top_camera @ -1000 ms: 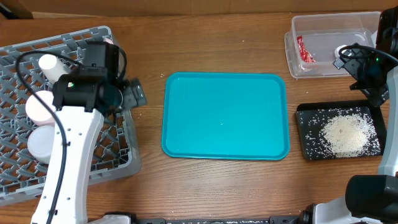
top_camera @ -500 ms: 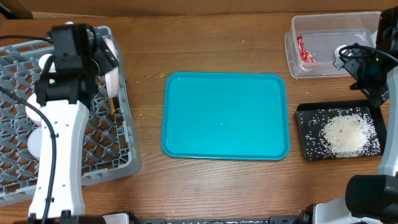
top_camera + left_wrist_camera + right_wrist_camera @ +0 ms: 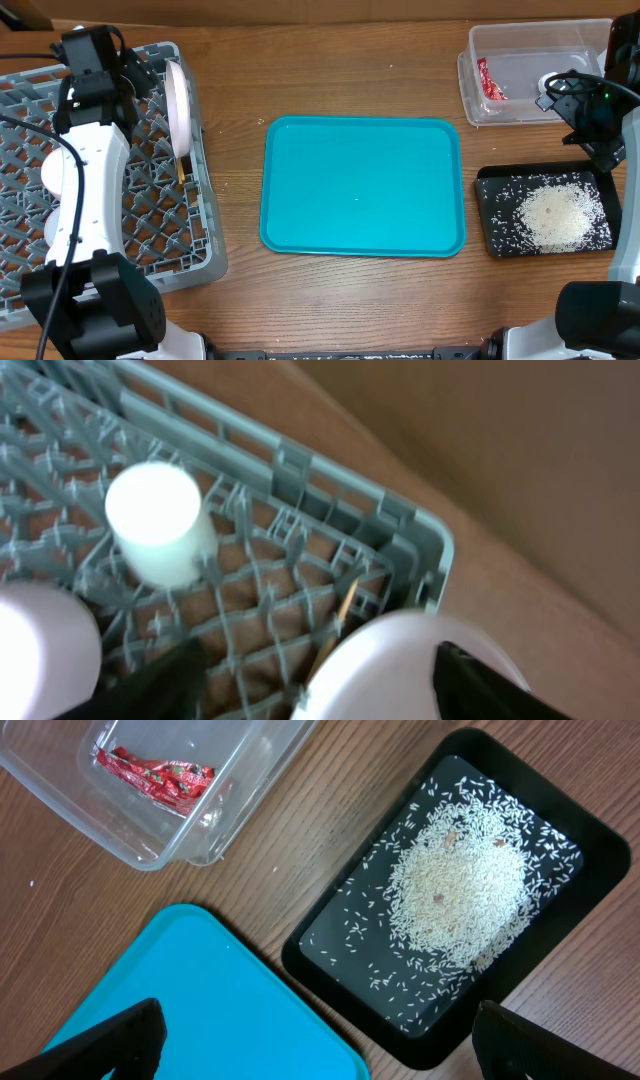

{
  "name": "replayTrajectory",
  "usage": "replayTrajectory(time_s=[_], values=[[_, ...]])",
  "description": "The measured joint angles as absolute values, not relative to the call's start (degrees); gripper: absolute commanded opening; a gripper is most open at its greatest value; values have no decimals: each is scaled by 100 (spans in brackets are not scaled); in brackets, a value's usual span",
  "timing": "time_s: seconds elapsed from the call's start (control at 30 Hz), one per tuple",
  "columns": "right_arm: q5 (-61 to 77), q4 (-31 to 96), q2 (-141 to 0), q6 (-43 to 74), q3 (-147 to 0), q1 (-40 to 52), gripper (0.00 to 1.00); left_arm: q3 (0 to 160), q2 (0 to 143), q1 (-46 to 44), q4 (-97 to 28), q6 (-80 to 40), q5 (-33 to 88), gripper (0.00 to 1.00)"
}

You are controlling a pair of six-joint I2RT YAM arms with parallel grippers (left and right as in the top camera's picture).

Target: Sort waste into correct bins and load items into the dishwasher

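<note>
Overhead: the large white plate (image 3: 178, 100) stands on edge inside the dish rack (image 3: 160, 240); it may topple. Left wrist: the left gripper (image 3: 320, 695) gapes wide beside its rim; retracting could clip it. Right wrist: the right gripper (image 3: 325, 1045) is wide, empty.

Probably a lab: wooden table (image 3: 350, 295), cardboard box (image 3: 20, 12) behind.

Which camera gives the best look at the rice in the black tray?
The right wrist view: the rice sits close, with single grains distinct. Overhead shows it as a small pale heap; the left wrist view misses it.
</note>
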State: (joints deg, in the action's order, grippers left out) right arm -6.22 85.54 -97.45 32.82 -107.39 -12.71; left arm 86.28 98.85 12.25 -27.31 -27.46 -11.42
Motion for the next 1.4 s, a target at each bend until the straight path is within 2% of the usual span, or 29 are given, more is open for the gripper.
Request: replayTrajectory(time_s=[0.03,0.2,0.33,0.47,0.63,0.77,1.0,1.4], values=[[-622,8554,-9745,3280,-10739,-1271,100,8628,9909,1243,-2578,-2755,-1146,51],[-622,8549,-9745,3282,-10742,-1271,100,8630,10119,1258,-1872,-2746,-1135,50],[-622,8556,-9745,3280,-10739,-1271,100,8630,10468,1258,-1702,-2749,-864,45],[-622,8554,-9745,3282,-10739,-1271,100,8630,10783,1258,-1579,-2762,-556,32],[-624,8556,-9745,3284,-10742,-1271,100,8630,10829,1258,-1404,-2808,-456,9],[-622,8558,-9745,3282,-10739,-1271,100,8630,10849,1258,-1409,-2808,-513,9],[-622,8554,-9745,3280,-10742,-1271,100,8630,11236,1262,-1470,-2720,-545,4],[-624,8554,-9745,3280,-10742,-1271,100,8630,11275,1286,-1975,-2611,-582,4]])
